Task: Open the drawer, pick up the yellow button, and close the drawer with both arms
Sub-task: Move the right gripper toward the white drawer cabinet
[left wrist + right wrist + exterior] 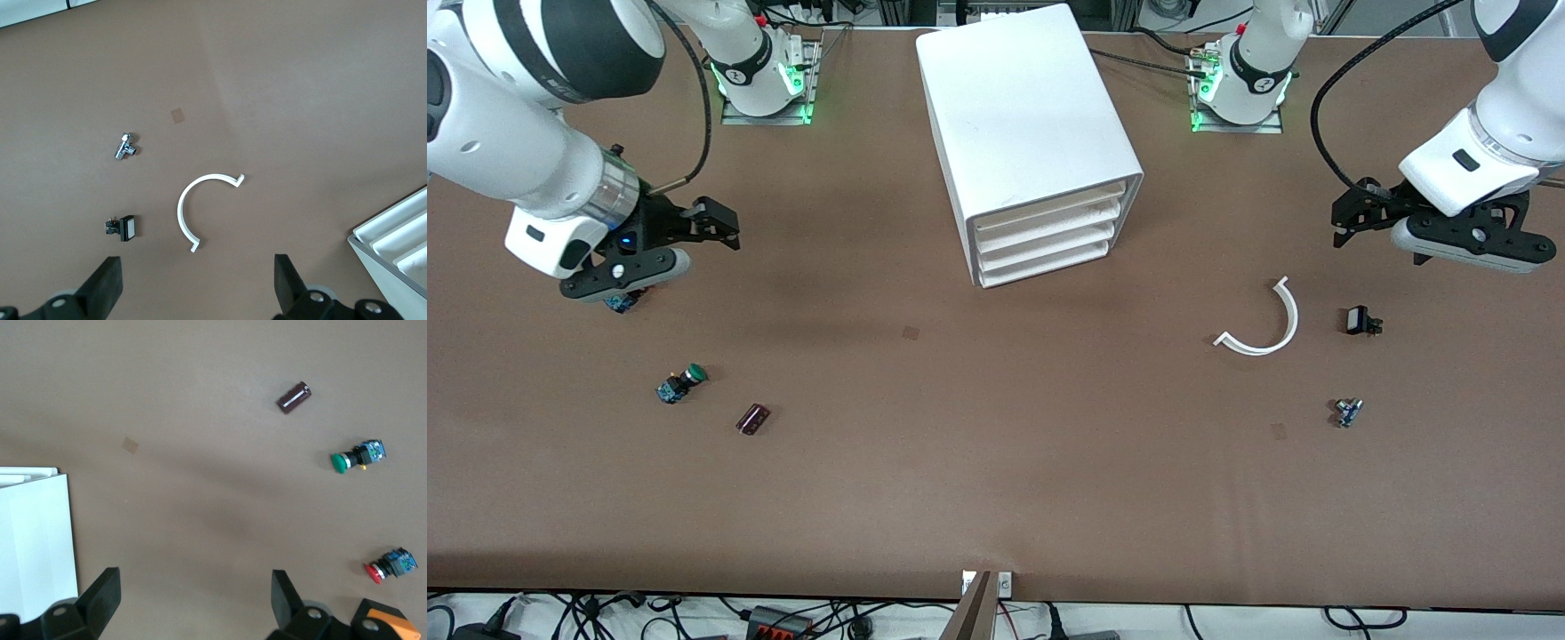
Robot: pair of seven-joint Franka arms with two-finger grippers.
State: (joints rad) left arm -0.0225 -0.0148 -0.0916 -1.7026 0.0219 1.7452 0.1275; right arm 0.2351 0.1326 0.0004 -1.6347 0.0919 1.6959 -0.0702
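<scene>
The white cabinet [1023,107] stands at the table's middle, and its corner shows in the left wrist view [400,233] and the right wrist view [33,533]. Its uppermost drawer [1049,206] is shut, flush with the three below. The orange-yellow button is out of view. My right gripper [716,224] is open and empty in the air over bare table toward the right arm's end; it also shows in its wrist view [193,603]. My left gripper [1352,218] is open and empty over bare table toward the left arm's end; it also shows in its wrist view [198,287].
Toward the right arm's end lie a green-capped button [683,382], a red-capped button [390,565] and a dark cylinder [752,419]. Toward the left arm's end lie a white curved strip [1267,324], a black switch [1360,320] and a small metal fitting [1348,412].
</scene>
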